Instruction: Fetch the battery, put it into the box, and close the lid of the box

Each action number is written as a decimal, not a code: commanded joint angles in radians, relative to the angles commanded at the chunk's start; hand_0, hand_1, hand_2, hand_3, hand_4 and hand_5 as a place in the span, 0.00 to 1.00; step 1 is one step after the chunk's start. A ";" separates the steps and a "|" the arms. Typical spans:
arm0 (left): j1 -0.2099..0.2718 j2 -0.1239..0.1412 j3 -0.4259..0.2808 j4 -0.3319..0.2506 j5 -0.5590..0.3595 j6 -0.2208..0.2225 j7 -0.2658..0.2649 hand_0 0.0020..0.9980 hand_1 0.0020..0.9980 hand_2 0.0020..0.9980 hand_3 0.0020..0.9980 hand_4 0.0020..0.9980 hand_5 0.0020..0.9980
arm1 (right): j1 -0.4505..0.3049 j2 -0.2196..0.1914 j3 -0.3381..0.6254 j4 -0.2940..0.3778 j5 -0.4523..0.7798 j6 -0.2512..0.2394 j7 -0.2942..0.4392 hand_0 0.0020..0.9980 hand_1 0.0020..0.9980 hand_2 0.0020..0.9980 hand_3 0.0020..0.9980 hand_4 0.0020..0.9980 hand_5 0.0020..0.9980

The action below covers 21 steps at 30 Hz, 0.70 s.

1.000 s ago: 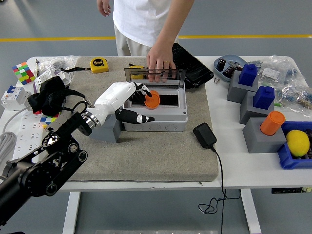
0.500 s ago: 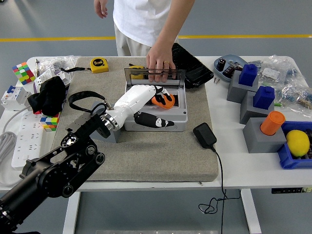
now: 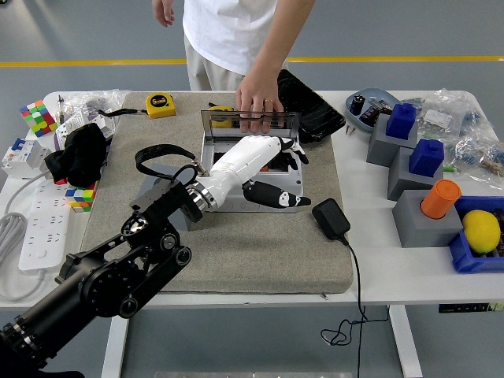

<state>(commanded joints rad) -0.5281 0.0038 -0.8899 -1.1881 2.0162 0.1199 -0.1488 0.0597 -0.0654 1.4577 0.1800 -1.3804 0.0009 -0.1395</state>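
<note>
The grey box (image 3: 246, 207) sits on the grey mat in the middle of the table. Its clear lid (image 3: 228, 123) stands upright at the back. A person's hand (image 3: 258, 96) rests on the lid's top edge. My left hand (image 3: 290, 175), white with dark tips, reaches from the left over the open box and covers most of its inside. The orange battery is hidden under this hand, and whether the hand holds it does not show. My right arm is out of view.
A black charger (image 3: 331, 218) with its cable lies right of the box. Grey stands with blue blocks (image 3: 402, 120) and an orange cylinder (image 3: 439, 197) stand at the right. A yellow tape measure (image 3: 161, 103) and a black case (image 3: 303, 98) lie behind the box.
My left hand moved right with the orange battery, from the box's left end to over its middle and right. The battery went out of sight under the hand. The person's hand stayed on the lid.
</note>
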 joint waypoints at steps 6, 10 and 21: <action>-0.030 0.003 -0.072 0.011 0.003 0.026 -0.019 0.55 0.65 0.65 0.71 1.00 0.43 | 0.001 0.000 -0.001 0.000 0.000 0.000 0.000 0.64 0.64 0.67 0.56 0.98 0.47; -0.057 0.002 -0.133 0.037 0.019 0.028 -0.007 0.55 0.65 0.65 0.71 1.00 0.43 | 0.004 0.000 -0.009 0.000 0.008 0.000 0.002 0.64 0.64 0.67 0.56 0.98 0.47; -0.083 0.003 -0.211 0.127 0.059 0.009 0.027 0.79 0.80 0.78 0.78 1.00 0.46 | 0.002 0.000 -0.008 0.000 0.006 0.000 0.000 0.64 0.64 0.67 0.56 0.98 0.47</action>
<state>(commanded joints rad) -0.6115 0.0063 -1.1006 -1.0615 2.0751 0.1284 -0.1215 0.0621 -0.0651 1.4494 0.1800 -1.3746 0.0012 -0.1398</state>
